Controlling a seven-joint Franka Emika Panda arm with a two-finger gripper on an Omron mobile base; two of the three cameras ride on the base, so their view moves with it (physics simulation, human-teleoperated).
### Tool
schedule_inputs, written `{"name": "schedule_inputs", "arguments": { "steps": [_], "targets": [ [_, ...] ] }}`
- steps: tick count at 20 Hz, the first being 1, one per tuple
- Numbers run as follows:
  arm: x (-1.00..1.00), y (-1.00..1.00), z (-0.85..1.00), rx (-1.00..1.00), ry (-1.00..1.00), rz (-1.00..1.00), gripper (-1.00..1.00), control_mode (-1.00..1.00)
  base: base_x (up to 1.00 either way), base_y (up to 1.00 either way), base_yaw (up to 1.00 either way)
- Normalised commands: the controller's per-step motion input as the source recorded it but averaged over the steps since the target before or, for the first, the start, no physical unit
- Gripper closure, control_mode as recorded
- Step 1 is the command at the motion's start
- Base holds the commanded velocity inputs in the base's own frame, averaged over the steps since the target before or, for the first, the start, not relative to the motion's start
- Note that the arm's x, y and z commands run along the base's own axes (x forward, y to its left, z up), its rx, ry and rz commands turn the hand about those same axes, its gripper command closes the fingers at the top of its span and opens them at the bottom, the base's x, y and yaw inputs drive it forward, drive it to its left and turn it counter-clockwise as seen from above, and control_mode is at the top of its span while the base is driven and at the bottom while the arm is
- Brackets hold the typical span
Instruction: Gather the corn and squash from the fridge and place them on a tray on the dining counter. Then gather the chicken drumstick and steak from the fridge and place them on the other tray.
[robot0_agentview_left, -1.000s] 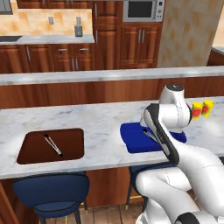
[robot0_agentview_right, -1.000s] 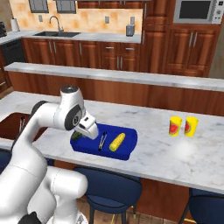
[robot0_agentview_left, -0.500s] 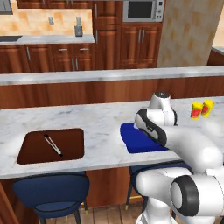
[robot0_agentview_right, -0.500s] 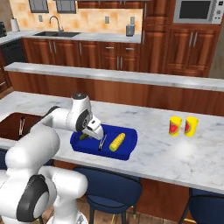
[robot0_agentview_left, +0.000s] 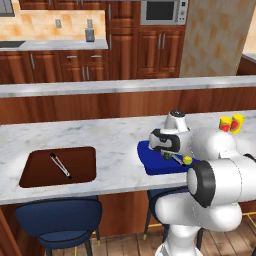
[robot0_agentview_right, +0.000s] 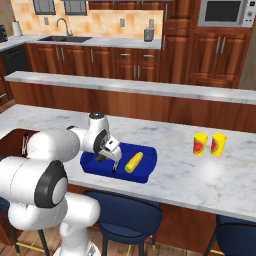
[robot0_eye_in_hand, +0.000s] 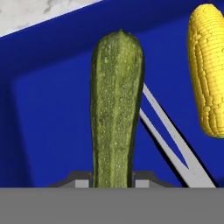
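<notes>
Inspecting the dining counter (robot0_agentview_right: 210, 175), we find the gripper (robot0_agentview_right: 111, 159) low over the blue tray (robot0_agentview_right: 145, 172), clenched on the squash (robot0_eye_in_hand: 116, 109), which hangs lengthwise between the fingertips just above the tray floor. The corn (robot0_agentview_right: 134, 162) already lies in the same tray, beside the squash and apart from it. We judge the first half of the task nearly complete: only the release of the squash remains. The brown tray (robot0_agentview_left: 35, 170) to the left holds a small utensil (robot0_agentview_left: 60, 165) and no meat, so the drumstick and steak are yet to be fetched from the fridge. Two yellow cups (robot0_agentview_right: 209, 144) stand well clear.
</notes>
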Motion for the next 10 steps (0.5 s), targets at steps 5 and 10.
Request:
{"name": "schedule_inputs", "arguments": {
  "steps": [5, 10],
  "targets": [
    [0.26, 0.03, -0.4, 0.0, 0.01, 0.0, 1.0, -1.0, 0.0, 0.0, 0.0],
    [0.29, 0.07, -0.4, 0.0, 0.02, 0.0, 1.0, -1.0, 0.0, 0.0, 0.0]
  ]
}}
